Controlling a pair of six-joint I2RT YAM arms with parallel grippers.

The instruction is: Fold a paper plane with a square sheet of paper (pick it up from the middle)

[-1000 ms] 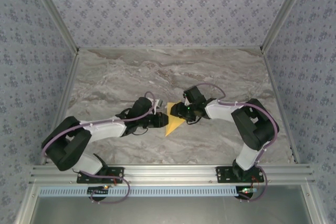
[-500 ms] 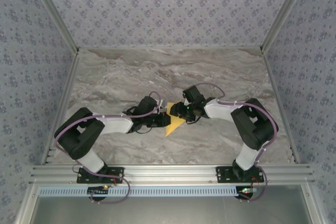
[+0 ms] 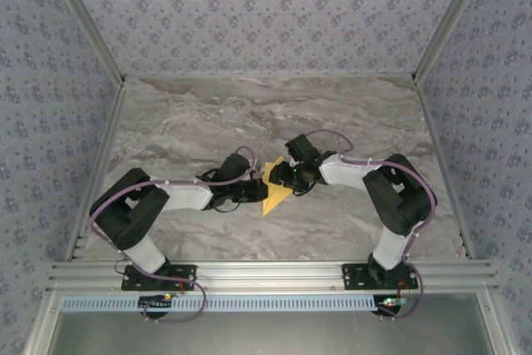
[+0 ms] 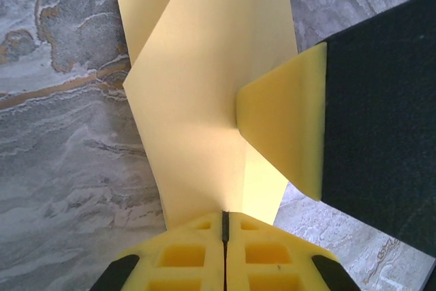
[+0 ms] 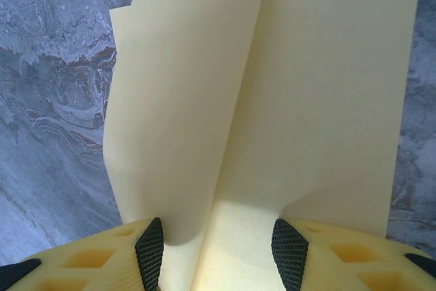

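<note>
The mustard-yellow square sheet of paper [image 3: 274,195] lies mid-table, folded into a pointed shape with a raised centre crease. My left gripper [image 3: 260,188] comes at it from the left. In the left wrist view the left gripper [image 4: 225,217] is shut, its tips resting on the paper [image 4: 197,93]. My right gripper [image 3: 280,175] reaches in from the right, and one of its yellow fingertips [image 4: 283,127] presses the sheet's right side. In the right wrist view the right gripper [image 5: 219,253] stands open astride the paper [image 5: 320,100], its left pad [image 5: 150,250] against a curled-up flap.
The grey marble table [image 3: 249,114] is walled by patterned panels at the back and both sides. An aluminium rail [image 3: 266,272] with both arm bases runs along the near edge. Bare tabletop stretches behind the grippers and to either side.
The left gripper has closed over the paper, and its arm has swung its elbow inward. The right gripper has stayed over the sheet, narrowing slightly. The paper's far corner has lifted.
</note>
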